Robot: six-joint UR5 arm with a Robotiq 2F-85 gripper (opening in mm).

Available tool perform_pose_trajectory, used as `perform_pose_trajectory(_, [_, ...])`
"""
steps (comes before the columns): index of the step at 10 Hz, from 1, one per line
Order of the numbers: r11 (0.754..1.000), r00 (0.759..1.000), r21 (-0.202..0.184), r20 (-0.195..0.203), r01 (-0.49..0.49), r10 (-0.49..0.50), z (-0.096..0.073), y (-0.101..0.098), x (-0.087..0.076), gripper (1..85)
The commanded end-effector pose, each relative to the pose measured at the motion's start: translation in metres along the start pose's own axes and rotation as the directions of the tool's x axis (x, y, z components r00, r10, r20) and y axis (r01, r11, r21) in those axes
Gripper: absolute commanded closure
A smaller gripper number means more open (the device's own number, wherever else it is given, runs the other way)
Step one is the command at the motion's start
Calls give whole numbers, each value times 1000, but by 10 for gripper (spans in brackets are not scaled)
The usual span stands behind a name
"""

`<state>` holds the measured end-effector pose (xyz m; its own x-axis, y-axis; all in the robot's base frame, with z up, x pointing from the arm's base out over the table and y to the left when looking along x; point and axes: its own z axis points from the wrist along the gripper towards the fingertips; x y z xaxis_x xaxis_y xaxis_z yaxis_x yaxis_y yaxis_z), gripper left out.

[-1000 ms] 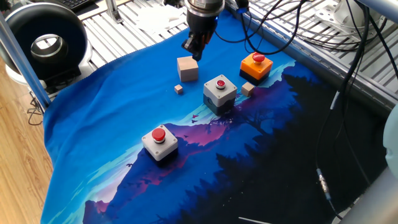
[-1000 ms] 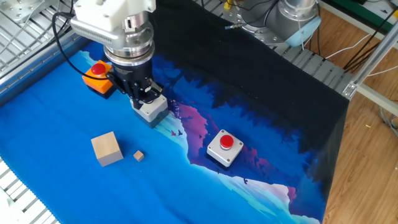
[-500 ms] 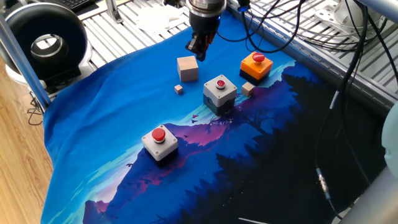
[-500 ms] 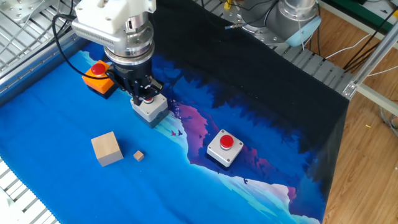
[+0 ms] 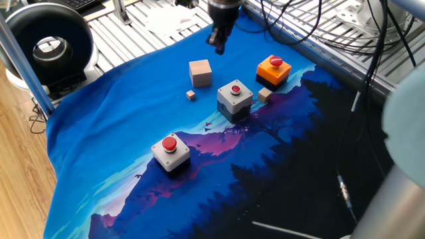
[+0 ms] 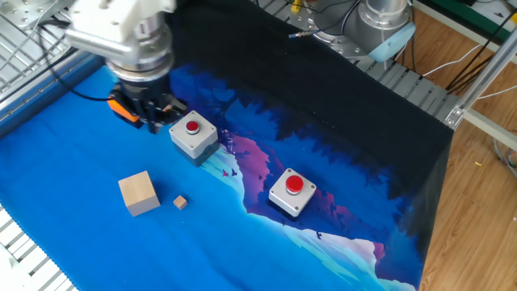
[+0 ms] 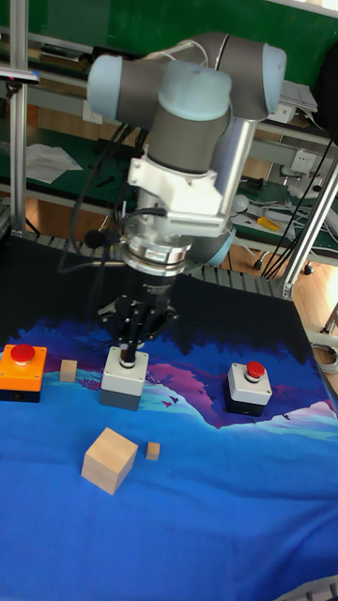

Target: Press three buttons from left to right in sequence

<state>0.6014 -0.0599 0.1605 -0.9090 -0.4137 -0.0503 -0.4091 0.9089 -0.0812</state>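
Three red-topped buttons stand on the blue cloth. One grey button (image 5: 170,147) is nearest the front, a second grey button (image 5: 234,93) is in the middle, and the orange button (image 5: 273,68) is at the back. My gripper (image 5: 219,46) hangs in the air above the cloth, fingers together in a point and holding nothing. In the other fixed view the gripper (image 6: 155,121) is between the middle grey button (image 6: 192,129) and the orange button (image 6: 119,111), which it mostly hides. The tall view shows the gripper (image 7: 130,355) just above the middle grey button (image 7: 125,376).
A tan wooden cube (image 5: 200,72) and two small wooden cubes (image 5: 190,95) (image 5: 265,94) lie around the middle button. Cables and metal slats border the cloth at the back. A black round fan (image 5: 50,46) stands at the left.
The gripper has shifted toward the orange button. The buttons and cubes have not moved.
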Motion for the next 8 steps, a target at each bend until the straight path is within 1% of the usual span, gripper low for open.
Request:
perform_pose_trajectory(1, [998,998,-31,-11,57,-57,21,-32,10,847])
perform_pose_trajectory(2, [997,997,-27,-13,74,-74,31,-44,21,847])
perform_pose_trajectory(4, [997,996,-35,-36,75,-76,37,-49,51,847])
perform_pose_trajectory(5, [996,995,-19,-45,87,-88,39,-56,62,847])
perform_pose_trajectory(6, [997,996,-19,-47,70,-71,39,-57,63,847])
perform_pose_trajectory(7, [997,997,-72,-69,40,-45,39,-43,69,847])
perform_pose_trajectory(8, [991,997,-133,-75,-13,3,37,-26,70,847])
